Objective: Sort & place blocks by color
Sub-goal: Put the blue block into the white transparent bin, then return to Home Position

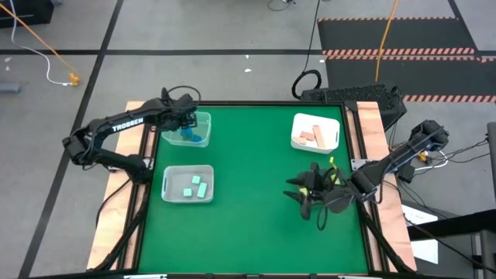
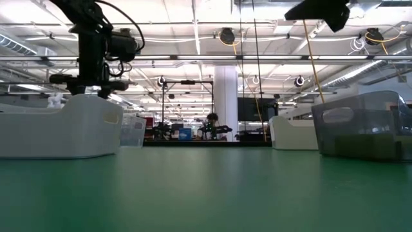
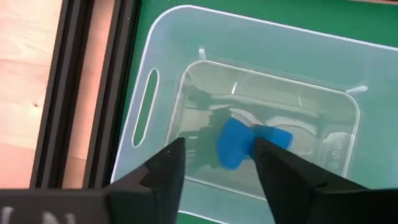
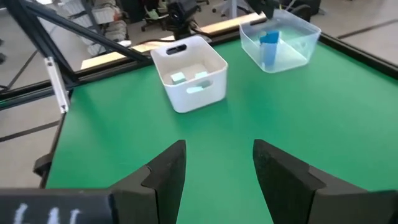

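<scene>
Two blue blocks (image 3: pixel 235 144) (image 3: pixel 275 137) lie in the clear tray (image 1: pixel 198 122) at the table's far left. One of them stands on end (image 4: pixel 268 45) in the right wrist view. My left gripper (image 3: pixel 217 149) hangs open just above that tray (image 1: pixel 186 122), pointing steeply down, with the blocks below its gap. Mint blocks (image 1: pixel 194 186) lie in a white tray (image 1: pixel 169 184) on the left, and tan blocks (image 1: pixel 312 136) in a white tray (image 1: pixel 298 124) at the far right. My right gripper (image 1: pixel 304 198) stands open over bare green mat (image 4: pixel 217 149) at the right.
A dark see-through tray (image 2: pixel 367 125) stands at the right of the low view. The green mat (image 1: pixel 248 194) is bare through the middle and along the near edge. A black frame (image 3: pixel 74 93) and wooden boards border the table. A person sits far off in the room (image 2: pixel 211 121).
</scene>
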